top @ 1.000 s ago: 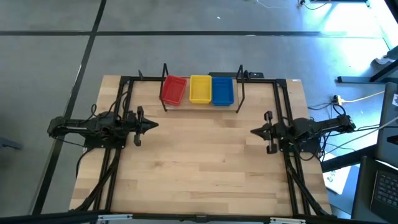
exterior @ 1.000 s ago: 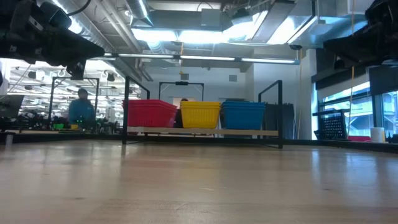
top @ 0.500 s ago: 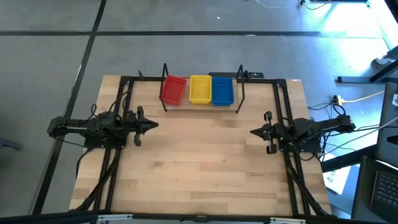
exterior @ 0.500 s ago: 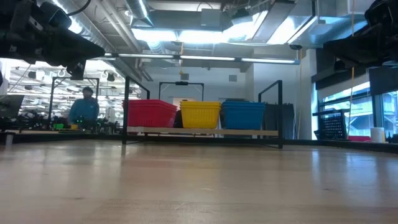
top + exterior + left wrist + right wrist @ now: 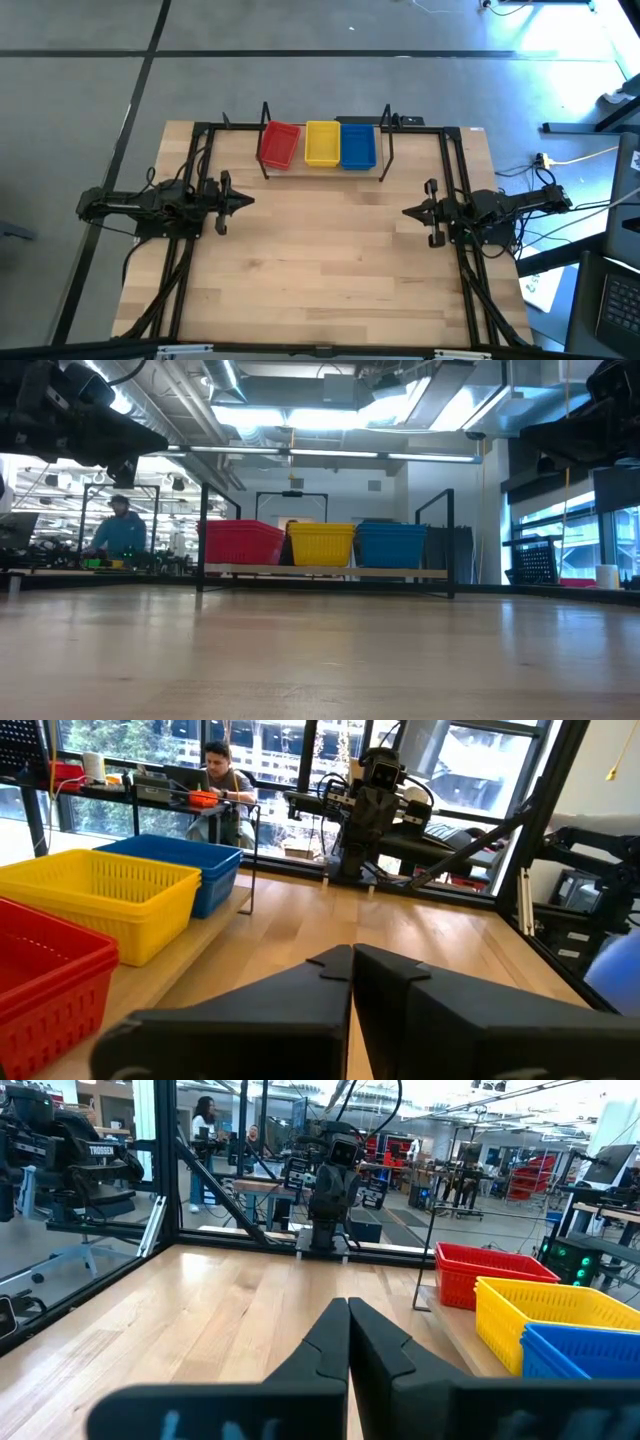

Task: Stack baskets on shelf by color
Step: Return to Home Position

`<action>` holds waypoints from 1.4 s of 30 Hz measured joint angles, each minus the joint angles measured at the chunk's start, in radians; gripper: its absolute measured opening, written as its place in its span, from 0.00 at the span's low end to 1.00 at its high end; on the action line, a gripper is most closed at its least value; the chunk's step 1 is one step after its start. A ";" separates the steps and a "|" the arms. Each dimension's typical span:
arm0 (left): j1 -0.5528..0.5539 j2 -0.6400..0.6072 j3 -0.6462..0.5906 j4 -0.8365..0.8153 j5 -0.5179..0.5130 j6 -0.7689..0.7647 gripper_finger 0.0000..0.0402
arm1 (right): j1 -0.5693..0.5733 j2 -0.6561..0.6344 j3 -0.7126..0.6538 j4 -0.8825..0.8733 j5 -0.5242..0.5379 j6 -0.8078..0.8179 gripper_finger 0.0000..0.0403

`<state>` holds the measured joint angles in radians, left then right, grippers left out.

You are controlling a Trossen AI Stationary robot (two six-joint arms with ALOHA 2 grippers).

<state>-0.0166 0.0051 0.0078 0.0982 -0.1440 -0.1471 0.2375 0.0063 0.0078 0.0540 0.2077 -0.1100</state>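
All visible baskets are placed on the shelf point(image 5: 325, 571), which stands at the far edge of the surface point(image 5: 330, 270), midway between the two arms. Three colour groups are set side by side along the plank: red baskets point(image 5: 279, 145) at the left end, yellow baskets point(image 5: 322, 143) in the middle, blue baskets point(image 5: 358, 145) at the right end. The groups are touching or nearly so, and the red group is turned slightly out of line with the other two. The number of baskets nested in each group cannot be counted from these views. No basket is seen on the surface off the shelf, so the sorting is judged complete.

The left gripper point(image 5: 248, 200) is held over the left side of the surface, well apart from the shelf, with its fingers pressed together on nothing. The right gripper point(image 5: 406, 212) is held likewise over the right side, fingers pressed together and empty. Only the parking of both arms is judged to be left, and it appears all but done
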 joint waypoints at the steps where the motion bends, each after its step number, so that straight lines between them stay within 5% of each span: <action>1: 0.000 0.000 0.000 0.000 0.000 0.000 0.00 | 0.000 0.000 0.000 0.000 0.000 0.001 0.00; 42: 0.000 0.000 0.000 0.000 0.000 0.000 0.03 | 0.000 0.000 0.000 0.000 0.000 0.000 0.00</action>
<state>-0.0166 0.0051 0.0078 0.0982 -0.1443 -0.1471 0.2375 0.0063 0.0082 0.0540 0.2081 -0.1097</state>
